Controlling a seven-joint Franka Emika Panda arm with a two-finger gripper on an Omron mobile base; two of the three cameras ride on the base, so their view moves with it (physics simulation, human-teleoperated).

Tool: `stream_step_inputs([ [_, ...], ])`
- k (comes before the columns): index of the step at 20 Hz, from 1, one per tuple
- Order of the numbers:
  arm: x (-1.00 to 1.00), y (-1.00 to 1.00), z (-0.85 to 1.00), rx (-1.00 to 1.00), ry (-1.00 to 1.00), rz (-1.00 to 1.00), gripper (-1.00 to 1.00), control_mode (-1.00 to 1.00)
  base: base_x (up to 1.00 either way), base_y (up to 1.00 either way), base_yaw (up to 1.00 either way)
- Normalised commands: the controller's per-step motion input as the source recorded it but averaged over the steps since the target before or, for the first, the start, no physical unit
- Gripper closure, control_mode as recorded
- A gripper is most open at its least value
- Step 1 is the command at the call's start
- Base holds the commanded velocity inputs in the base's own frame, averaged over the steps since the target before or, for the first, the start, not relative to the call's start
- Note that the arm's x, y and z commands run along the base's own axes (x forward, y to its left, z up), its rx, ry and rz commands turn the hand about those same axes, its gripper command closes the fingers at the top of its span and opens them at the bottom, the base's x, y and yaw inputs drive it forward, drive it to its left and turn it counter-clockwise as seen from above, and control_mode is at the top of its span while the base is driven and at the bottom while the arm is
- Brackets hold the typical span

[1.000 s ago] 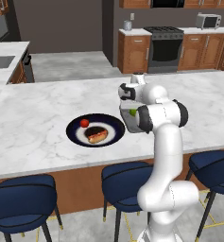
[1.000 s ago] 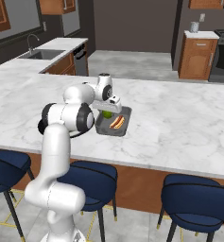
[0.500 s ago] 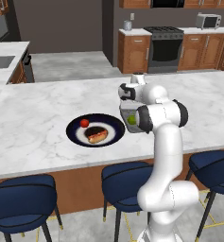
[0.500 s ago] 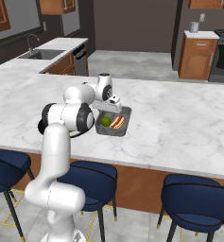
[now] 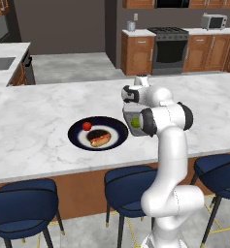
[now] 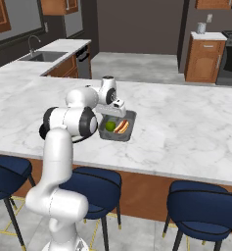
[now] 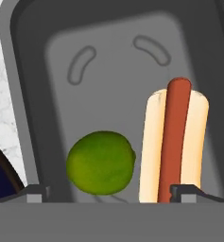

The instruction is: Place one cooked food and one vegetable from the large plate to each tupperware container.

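**One tray filled; plate half cleared**

The gripper hangs just above a grey tray with its fingers spread and nothing between them. The tray holds one hot dog and one green lime-like vegetable, side by side and apart. That container looks complete.

The plate, just beside the tray on the counter, carries one red tomato and one hot dog.

Count: one tray seen, two hot dogs, two vegetables. A second tray cannot be made out; its pair remains to move.

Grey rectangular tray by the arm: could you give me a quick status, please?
Gripper open above grey rectangular tray. Hot dog and round green vegetable inside. Nothing blocking.
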Motion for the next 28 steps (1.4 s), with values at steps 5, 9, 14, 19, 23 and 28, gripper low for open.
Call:
stream_step_inputs([
  [5, -0.69, 0.07, 0.59, 0.0, -0.14, 0.01, -1.0, -1.0, 0.0, 0.0, 0.0],
  [9, -0.95, 0.02, 0.91, 0.0, -0.2, 0.04, -1.0, -1.0, 0.0, 0.0, 0.0],
  [14, -0.95, 0.17, 0.86, 0.06, -0.06, -0.01, -1.0, -1.0, 0.0, 0.0, 0.0],
  [19, -0.76, 0.52, 0.43, 0.15, 0.0, -0.15, -1.0, -1.0, 0.0, 0.0, 0.0],
  [23, -0.38, 0.77, 0.06, 0.12, 0.0, -0.37, -1.0, -1.0, 0.0, 0.0, 0.0],
  [28, 0.0, 0.54, 0.0, 0.01, 0.27, -0.44, -1.0, -1.0, 0.0, 0.0, 0.0],
])
